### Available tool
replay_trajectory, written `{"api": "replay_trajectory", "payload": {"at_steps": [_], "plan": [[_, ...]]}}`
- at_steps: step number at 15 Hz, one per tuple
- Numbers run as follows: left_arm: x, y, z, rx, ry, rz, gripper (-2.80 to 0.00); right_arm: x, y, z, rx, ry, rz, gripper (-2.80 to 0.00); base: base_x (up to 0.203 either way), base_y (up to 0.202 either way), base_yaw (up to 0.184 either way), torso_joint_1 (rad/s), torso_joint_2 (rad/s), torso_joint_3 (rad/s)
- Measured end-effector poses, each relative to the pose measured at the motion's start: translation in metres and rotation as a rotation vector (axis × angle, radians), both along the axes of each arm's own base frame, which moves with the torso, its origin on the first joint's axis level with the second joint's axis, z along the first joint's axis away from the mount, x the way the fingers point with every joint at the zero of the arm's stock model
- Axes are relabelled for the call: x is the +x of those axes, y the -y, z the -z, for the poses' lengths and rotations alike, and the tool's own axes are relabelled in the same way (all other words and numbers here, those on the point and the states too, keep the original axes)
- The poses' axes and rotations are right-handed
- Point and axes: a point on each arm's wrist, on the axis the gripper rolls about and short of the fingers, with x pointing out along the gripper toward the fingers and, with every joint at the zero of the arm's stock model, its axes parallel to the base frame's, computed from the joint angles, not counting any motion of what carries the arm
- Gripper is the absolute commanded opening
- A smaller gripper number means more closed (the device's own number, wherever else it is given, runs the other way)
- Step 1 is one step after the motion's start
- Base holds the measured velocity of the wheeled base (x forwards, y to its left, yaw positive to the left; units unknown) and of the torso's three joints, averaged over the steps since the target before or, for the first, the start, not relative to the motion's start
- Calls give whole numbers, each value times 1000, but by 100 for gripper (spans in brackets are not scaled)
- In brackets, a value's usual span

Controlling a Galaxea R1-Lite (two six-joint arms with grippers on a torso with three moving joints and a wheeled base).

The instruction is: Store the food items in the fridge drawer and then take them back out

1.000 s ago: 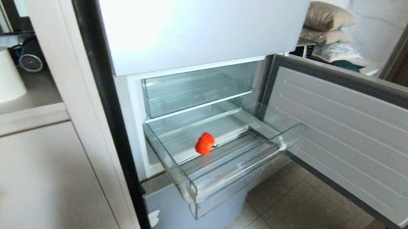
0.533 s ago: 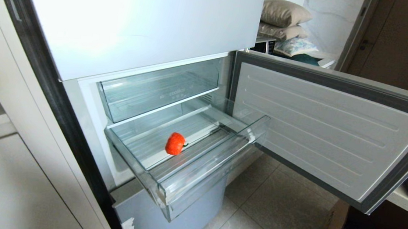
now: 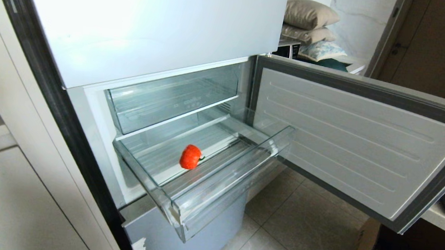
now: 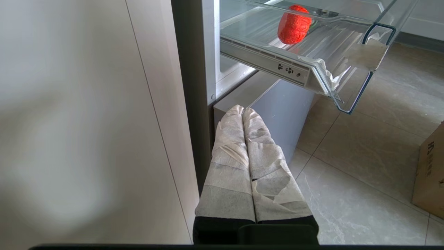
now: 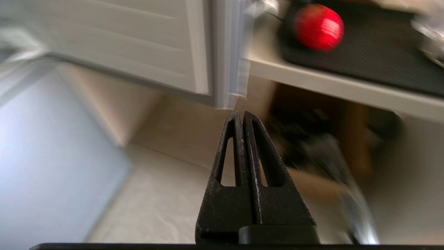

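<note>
Hiding from the head view, both arms' fingers (image 4: 242, 113) (image 5: 240, 116) press closed, empty, below the drawer (image 3: 216, 197) holding the ball (image 3: 190, 157).

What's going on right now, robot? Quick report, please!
Left gripper and right gripper shut, empty. Orange-red ribbed ball in pulled-out clear plastic drawer. Nothing blocking.

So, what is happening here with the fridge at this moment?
Nothing is being handled. The clear fridge drawer is pulled out, with the fridge door swung open beside it, and one orange-red food item lies on its ribbed floor. The left gripper is shut and empty, low beside the fridge, below the drawer. The right gripper is shut and empty too, near the door's edge; a second red ball sits on a dark mat beyond it.
</note>
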Motion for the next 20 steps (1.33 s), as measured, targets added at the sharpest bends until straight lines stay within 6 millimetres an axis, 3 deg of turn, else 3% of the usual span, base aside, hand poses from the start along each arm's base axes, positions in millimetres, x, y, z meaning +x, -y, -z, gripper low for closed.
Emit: {"api": "replay_trajectory", "payload": {"at_steps": [1, 2, 4, 7, 16, 20], "plan": [[0, 0, 0, 0, 0, 0, -280, 14, 6, -9, 13, -30, 67, -280, 0, 0, 0, 0, 0, 0], [0, 0, 0, 0, 0, 0, -280, 26, 14, -16, 27, -44, 132, 0, 0, 0, 0, 0, 0, 0], [0, 0, 0, 0, 0, 0, -280, 47, 40, -28, 59, -49, 248, 0, 0, 0, 0, 0, 0, 0], [0, 0, 0, 0, 0, 0, -280, 71, 79, -36, 95, -43, 279, 0, 0, 0, 0, 0, 0, 0], [0, 0, 0, 0, 0, 0, -280, 147, 183, -31, 87, -75, 302, 0, 0, 0, 0, 0, 0, 0], [0, 0, 0, 0, 0, 0, -280, 184, 224, -25, 119, -62, 205, 0, 0, 0, 0, 0, 0, 0]]}}
